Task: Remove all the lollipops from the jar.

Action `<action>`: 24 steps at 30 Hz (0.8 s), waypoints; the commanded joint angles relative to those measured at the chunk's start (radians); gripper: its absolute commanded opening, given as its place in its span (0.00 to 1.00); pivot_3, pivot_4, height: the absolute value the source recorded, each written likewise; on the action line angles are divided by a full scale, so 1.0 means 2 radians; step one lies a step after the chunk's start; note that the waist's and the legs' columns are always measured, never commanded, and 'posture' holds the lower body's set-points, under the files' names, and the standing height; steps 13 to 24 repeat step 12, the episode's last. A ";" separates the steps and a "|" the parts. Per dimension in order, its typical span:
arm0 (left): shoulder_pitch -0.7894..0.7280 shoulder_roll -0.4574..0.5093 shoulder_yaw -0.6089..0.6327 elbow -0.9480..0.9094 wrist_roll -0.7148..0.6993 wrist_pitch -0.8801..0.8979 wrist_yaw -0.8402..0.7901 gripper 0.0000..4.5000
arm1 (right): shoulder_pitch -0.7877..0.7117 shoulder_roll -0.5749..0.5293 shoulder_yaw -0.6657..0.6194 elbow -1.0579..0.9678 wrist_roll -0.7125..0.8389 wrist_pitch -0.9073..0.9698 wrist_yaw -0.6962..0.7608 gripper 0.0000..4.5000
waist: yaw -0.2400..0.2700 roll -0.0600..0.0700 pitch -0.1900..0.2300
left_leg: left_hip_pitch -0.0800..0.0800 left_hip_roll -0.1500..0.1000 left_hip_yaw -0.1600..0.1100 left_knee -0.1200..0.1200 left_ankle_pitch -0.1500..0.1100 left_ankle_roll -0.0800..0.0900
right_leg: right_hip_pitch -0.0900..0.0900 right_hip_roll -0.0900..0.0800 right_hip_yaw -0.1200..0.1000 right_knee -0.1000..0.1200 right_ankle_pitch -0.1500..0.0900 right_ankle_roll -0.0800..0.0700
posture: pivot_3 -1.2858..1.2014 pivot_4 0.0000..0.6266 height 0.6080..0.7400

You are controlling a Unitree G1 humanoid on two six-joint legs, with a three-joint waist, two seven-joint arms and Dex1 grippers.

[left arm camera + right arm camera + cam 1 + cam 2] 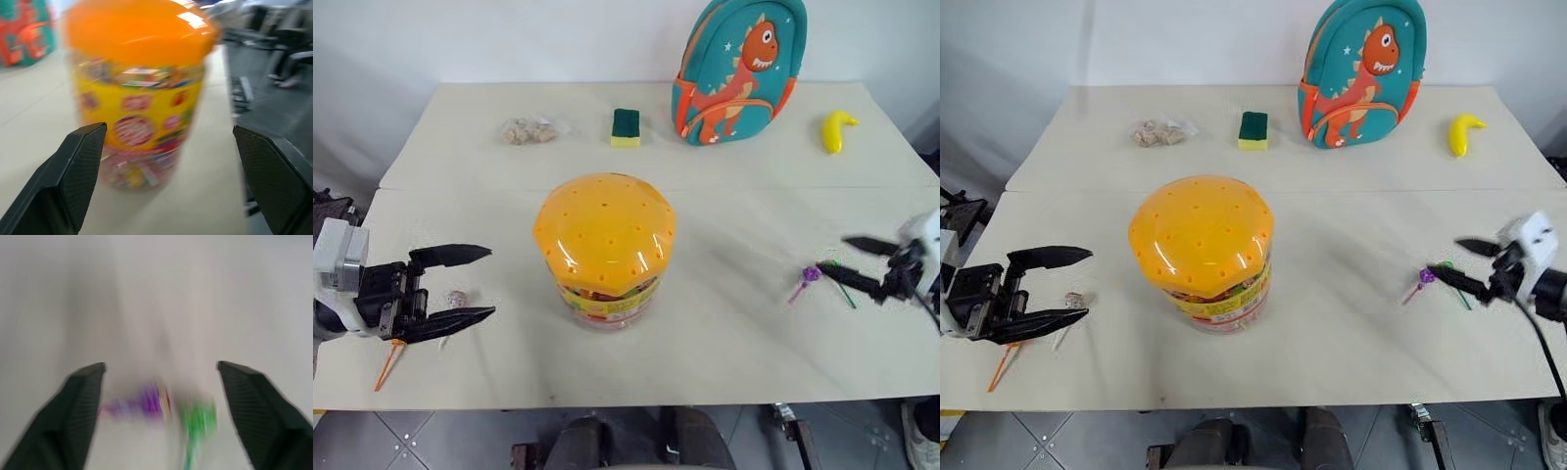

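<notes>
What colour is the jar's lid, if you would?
Orange, dotted with small holes; clearest in the left eye view.

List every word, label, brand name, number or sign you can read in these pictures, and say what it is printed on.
No text can be read.
jar: its yellow label band carries round red badges with print, too blurred and small to read.
backpack: a dinosaur picture and small stars, no lettering visible.
sponge, banana: no markings visible.

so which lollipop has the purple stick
None; the lollipop lying on the table in front of the right tool, beside the green-stick one, has a purple head but a pink stick. The others, by the left tool, have orange and white sticks.
</notes>
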 commanded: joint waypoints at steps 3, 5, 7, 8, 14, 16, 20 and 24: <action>-0.002 0.018 0.018 0.049 0.046 -0.042 0.000 0.98 | -0.037 -0.010 0.000 -0.145 0.090 0.020 0.054 0.99 | 0.000 0.000 0.000 | 0.000 0.000 0.000 0.000 0.000 0.000 | 0.000 0.000 0.000 0.000 0.000 0.000 | 0.52 0.24 1.00; -0.007 0.017 0.019 0.068 0.056 -0.056 0.003 0.98 | -0.031 -0.010 0.021 -0.195 0.102 0.038 0.066 0.99 | 0.000 0.000 0.000 | 0.000 0.000 0.000 0.000 0.000 0.000 | 0.000 0.000 0.001 0.000 0.000 0.000 | 0.52 0.24 1.00; -0.005 0.012 0.018 0.080 0.066 -0.071 0.008 0.98 | -0.014 0.001 0.042 -0.234 0.106 0.042 0.070 0.99 | 0.002 0.000 0.000 | 0.000 0.001 -0.002 0.000 0.000 -0.001 | 0.000 -0.001 0.001 0.000 0.000 0.000 | 0.52 0.24 1.00; -0.005 0.010 0.017 0.084 0.069 -0.075 0.010 0.98 | -0.008 0.005 0.051 -0.249 0.108 0.047 0.069 0.99 | 0.003 -0.001 0.000 | 0.000 0.001 -0.002 0.000 0.000 -0.001 | 0.000 -0.001 0.000 0.000 0.000 0.000 | 0.52 0.24 1.00; 0.024 -0.015 0.023 0.076 0.088 -0.109 0.034 0.98 | 0.025 0.055 0.076 -0.266 0.067 -0.015 0.052 0.99 | 0.006 -0.001 -0.001 | -0.001 0.000 -0.003 0.000 -0.001 0.000 | 0.000 -0.001 0.000 -0.002 0.000 0.000 | 0.52 0.24 1.00; 0.024 -0.015 0.023 0.076 0.088 -0.109 0.034 0.98 | 0.025 0.055 0.076 -0.266 0.067 -0.015 0.052 0.99 | 0.006 -0.001 -0.001 | -0.001 0.000 -0.003 0.000 -0.001 0.000 | 0.000 -0.001 0.000 -0.002 0.000 0.000 | 0.52 0.24 1.00; 0.024 -0.015 0.023 0.076 0.088 -0.109 0.034 0.98 | 0.025 0.055 0.076 -0.266 0.067 -0.015 0.052 0.99 | 0.006 -0.001 -0.001 | -0.001 0.000 -0.003 0.000 -0.001 0.000 | 0.000 -0.001 0.000 -0.002 0.000 0.000 | 0.52 0.24 1.00; 0.024 -0.015 0.023 0.076 0.088 -0.109 0.034 0.98 | 0.025 0.055 0.076 -0.266 0.067 -0.015 0.052 0.99 | 0.006 -0.001 -0.001 | -0.001 0.000 -0.003 0.000 -0.001 0.000 | 0.000 -0.001 0.000 -0.002 0.000 0.000 | 0.52 0.24 1.00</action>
